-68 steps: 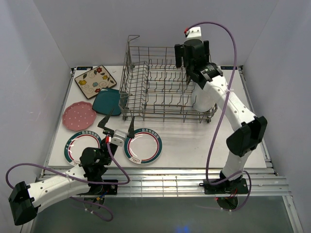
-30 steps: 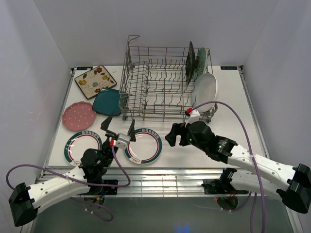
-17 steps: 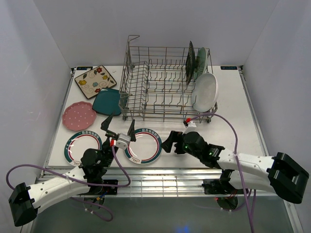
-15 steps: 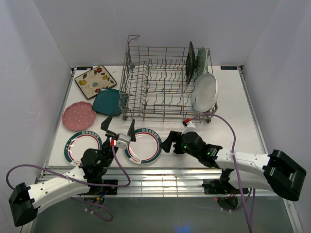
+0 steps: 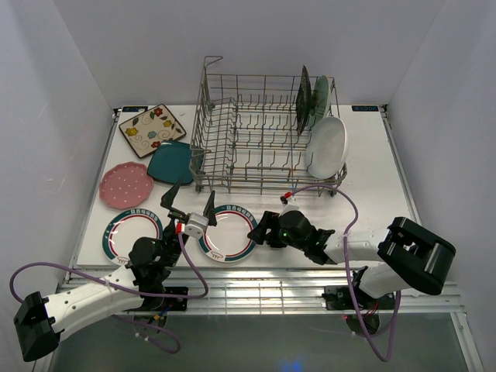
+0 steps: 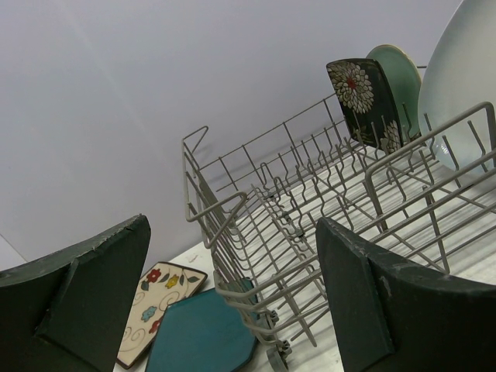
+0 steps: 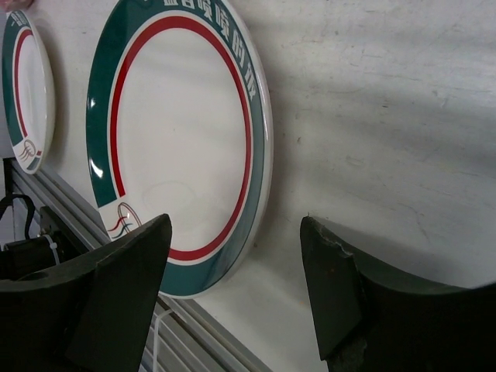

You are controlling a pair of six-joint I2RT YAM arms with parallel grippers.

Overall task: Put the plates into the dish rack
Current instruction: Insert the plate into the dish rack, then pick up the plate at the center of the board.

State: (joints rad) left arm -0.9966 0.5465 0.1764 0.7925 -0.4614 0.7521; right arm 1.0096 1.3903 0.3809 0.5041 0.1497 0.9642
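**Grasp the plate by its rim**
Your right pincer [image 7: 232,240] is released, straddling the right rim of the green-rimmed white round plate [image 7: 178,139] lying flat on the tabletop [image 7: 387,116]; work one finger under the rim before clenching.

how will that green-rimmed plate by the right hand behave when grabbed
The green-rimmed plate looks like glazed ceramic, so probably stiff and breakable. Its glossy rim may slip. Lying flat on the table, it may slide when pushed.

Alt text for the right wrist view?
The open right hand hovers low over the rim of a green-rimmed white plate lying flat on the white table. A second matching plate shows at far left.
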